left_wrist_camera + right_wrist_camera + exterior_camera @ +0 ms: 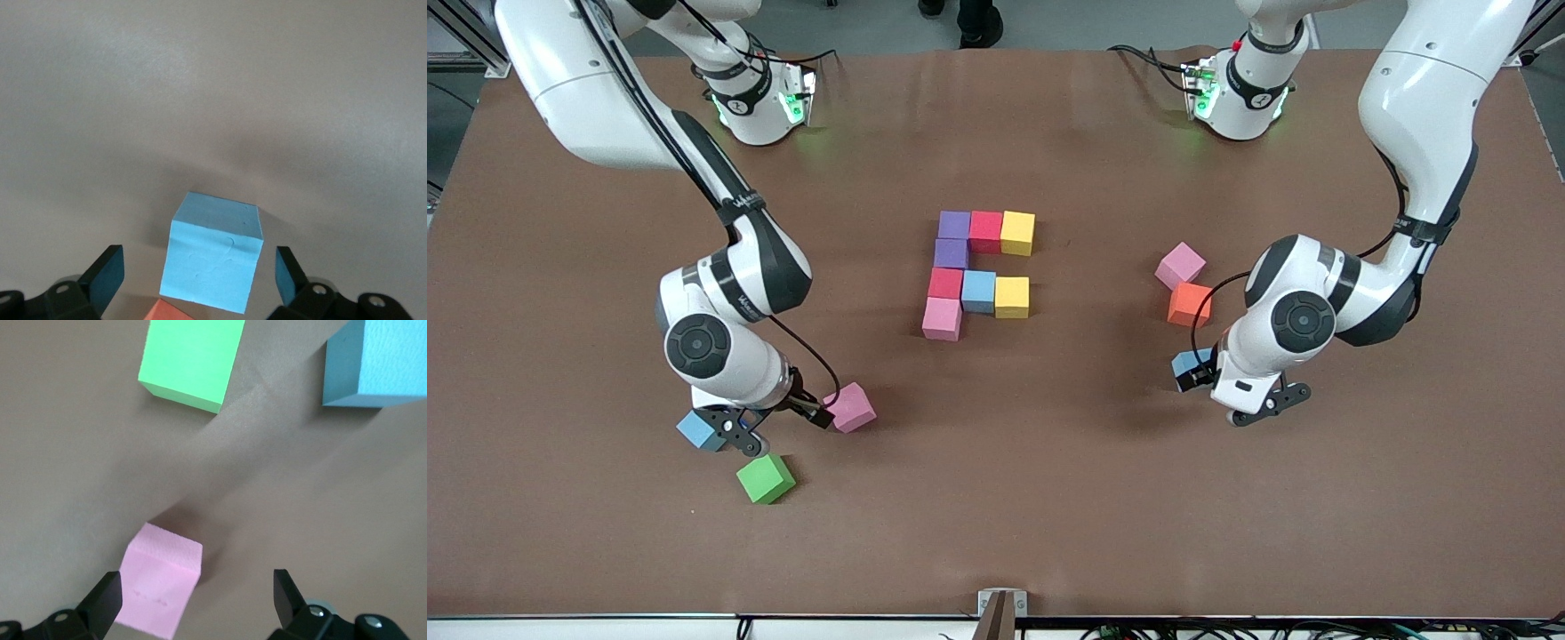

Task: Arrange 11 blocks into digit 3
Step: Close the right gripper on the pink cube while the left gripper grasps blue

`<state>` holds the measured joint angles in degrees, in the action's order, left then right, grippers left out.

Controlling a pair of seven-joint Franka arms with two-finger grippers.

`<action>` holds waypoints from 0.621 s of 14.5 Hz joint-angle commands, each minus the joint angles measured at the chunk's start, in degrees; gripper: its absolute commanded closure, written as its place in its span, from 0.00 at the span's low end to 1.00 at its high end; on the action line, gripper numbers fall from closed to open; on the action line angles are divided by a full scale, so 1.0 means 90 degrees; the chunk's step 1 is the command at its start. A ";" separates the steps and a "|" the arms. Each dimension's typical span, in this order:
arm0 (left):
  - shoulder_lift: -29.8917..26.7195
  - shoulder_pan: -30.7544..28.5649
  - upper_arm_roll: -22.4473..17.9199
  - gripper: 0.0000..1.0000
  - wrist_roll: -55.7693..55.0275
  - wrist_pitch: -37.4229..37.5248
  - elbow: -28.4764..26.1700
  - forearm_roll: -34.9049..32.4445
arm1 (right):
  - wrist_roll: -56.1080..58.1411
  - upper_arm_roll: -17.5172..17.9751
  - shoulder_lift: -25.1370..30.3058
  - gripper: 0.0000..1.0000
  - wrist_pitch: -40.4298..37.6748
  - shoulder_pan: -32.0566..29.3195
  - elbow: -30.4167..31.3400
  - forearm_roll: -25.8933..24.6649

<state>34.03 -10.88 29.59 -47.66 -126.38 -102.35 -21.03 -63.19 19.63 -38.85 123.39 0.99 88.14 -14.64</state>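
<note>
In the middle of the table, touching blocks form a partial figure: purple (954, 224), red (986, 231) and yellow (1017, 233) in a bar, then purple (951, 253), red (945, 283), light blue (978, 291), yellow (1012, 297) and pink (942, 318). My left gripper (1264, 404) (197, 277) is open, and a light blue block (1192, 369) (212, 260) shows untouched between its fingers. My right gripper (781, 422) (197, 597) is also open at a pink block (850, 407) (162, 583), which lies close to one finger.
An orange block (1189, 303) (170, 312) and a pink block (1180, 265) lie beside the left arm. A green cube (766, 478) (190, 360) and a light blue block (700, 429) (373, 363) lie by the right gripper.
</note>
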 commanded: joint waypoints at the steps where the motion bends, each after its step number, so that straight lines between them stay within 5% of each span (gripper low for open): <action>1: -0.0178 -0.0080 0.0072 0.00 0.0374 -0.0284 -0.0259 -0.0076 | -0.0527 0.0036 -0.0156 0.00 0.0342 -0.0012 0.0060 -0.0132; 9: -0.0051 -0.0022 0.0072 0.00 0.0305 -0.0382 -0.0396 -0.0076 | -0.1259 -0.0003 -0.0498 0.00 0.0450 0.0202 -0.0213 -0.0171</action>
<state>34.06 -10.83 29.78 -44.73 -128.73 -104.64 -21.03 -71.43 19.63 -42.03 127.31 1.94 87.85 -14.64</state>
